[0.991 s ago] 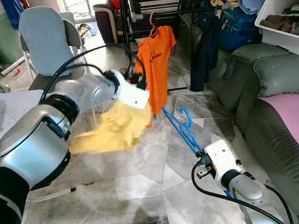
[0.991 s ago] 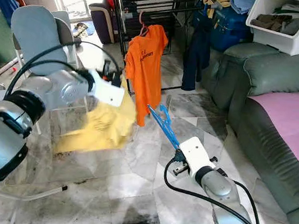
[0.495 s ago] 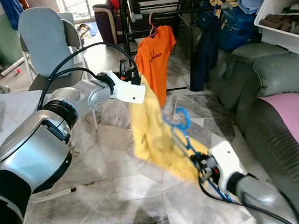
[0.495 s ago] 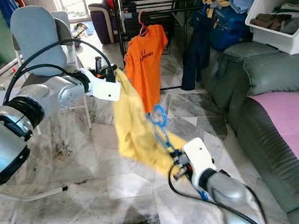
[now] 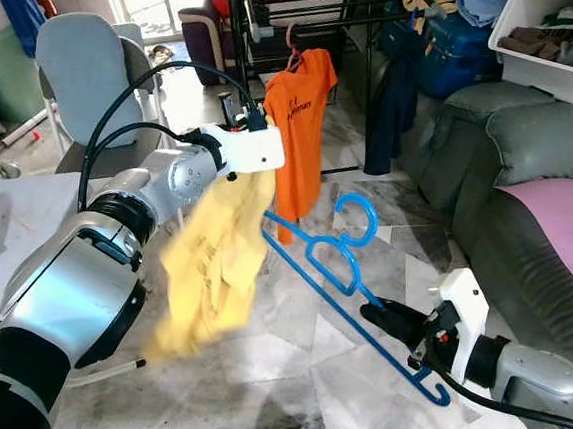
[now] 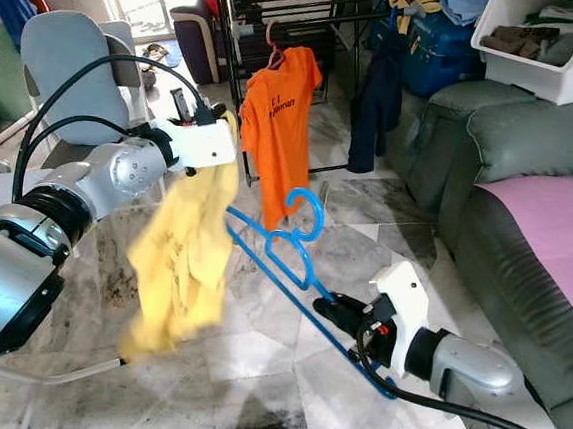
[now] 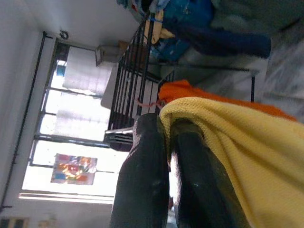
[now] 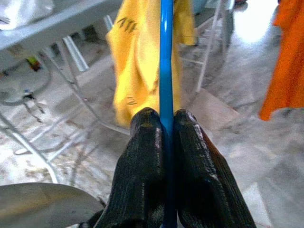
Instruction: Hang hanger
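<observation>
Shirt (image 5: 212, 258) hanging from left hand (image 5: 252, 123), hanger (image 5: 346, 280) to its right, rack (image 5: 294, 14) behind

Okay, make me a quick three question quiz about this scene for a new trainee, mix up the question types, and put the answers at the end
1. True or false: the right gripper is shut on the blue hanger.
2. What does the left gripper hold up?
A. a green towel
B. the yellow shirt
C. a white sock
3. Fill in: the orange shirt hangs on the black drying ____.

Key
1. True: the fingers pinch the hanger's bar.
2. B: the shirt hangs from the shut fingers, beside the hanger and not on it.
3. Rack.
</observation>
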`<state>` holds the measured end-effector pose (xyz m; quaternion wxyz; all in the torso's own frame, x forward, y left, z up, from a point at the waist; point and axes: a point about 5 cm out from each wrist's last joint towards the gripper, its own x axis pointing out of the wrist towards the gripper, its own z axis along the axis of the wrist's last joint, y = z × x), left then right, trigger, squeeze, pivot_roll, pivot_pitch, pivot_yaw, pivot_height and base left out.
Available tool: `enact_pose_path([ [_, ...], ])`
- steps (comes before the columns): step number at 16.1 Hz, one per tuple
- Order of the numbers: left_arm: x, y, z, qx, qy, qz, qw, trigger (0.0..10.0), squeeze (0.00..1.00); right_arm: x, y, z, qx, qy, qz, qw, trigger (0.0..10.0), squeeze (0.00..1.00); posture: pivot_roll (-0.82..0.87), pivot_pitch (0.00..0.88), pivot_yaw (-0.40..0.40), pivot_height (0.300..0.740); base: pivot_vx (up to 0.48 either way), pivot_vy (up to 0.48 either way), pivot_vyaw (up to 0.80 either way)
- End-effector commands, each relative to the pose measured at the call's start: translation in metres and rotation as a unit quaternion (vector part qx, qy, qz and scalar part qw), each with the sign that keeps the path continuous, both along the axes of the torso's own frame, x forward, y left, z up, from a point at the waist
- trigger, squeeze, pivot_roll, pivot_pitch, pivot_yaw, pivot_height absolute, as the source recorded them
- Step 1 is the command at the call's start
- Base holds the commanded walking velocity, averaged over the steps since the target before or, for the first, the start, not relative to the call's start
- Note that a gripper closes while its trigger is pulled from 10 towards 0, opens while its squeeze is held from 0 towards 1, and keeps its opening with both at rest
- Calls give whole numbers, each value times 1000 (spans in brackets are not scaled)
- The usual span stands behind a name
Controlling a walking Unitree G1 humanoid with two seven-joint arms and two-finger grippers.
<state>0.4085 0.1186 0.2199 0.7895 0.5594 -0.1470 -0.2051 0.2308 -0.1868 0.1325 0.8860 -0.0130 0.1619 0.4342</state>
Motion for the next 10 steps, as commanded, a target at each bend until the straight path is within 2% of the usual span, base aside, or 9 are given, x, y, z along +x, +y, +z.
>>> enact_pose_path([
  [1, -1, 1, 2, -9, -2, -10, 1000, 10000, 0, -5, 6, 7, 10, -7, 31, 999, 10000, 0, -272, 0, 139, 740, 0, 0, 0],
  [4, -2, 6, 0, -24, 5, -7, 1000, 10000, 0, -8, 6, 8, 20, 9, 48, 999, 10000, 0, -269, 0, 135, 740, 0, 0, 0],
  [5, -1, 12, 1, -49, 14, 9, 999, 10000, 0, -10, 7, 8, 24, 13, 49, 998, 10000, 0, -272, 0, 139, 740, 0, 0, 0],
  [6, 1, 20, 3, -93, 24, 35, 995, 10000, 0, -7, 3, 3, -4, 6, 30, 1000, 10000, 0, -274, 0, 141, 740, 0, 0, 0],
  [7, 4, 34, 3, -201, 54, 80, 975, 10000, 0, 1, -7, -8, -51, 7, -22, 998, 10000, 0, -277, 0, 142, 740, 0, 0, 0],
  [8, 5, 40, 1, -264, 76, 96, 957, 10000, 0, 1, -9, -11, -53, 10, -28, 998, 10000, 0, -277, 0, 142, 740, 0, 0, 0],
  [9, 5, 47, -3, -364, 109, 114, 918, 10000, 0, -2, -8, -14, -50, 18, -26, 998, 10000, 0, -279, 0, 138, 740, 0, 0, 0],
  [10, 5, 53, -7, -433, 125, 128, 883, 10000, 0, -7, -6, -18, -48, 28, -17, 998, 10000, 0, -279, 0, 136, 740, 0, 0, 0],
])
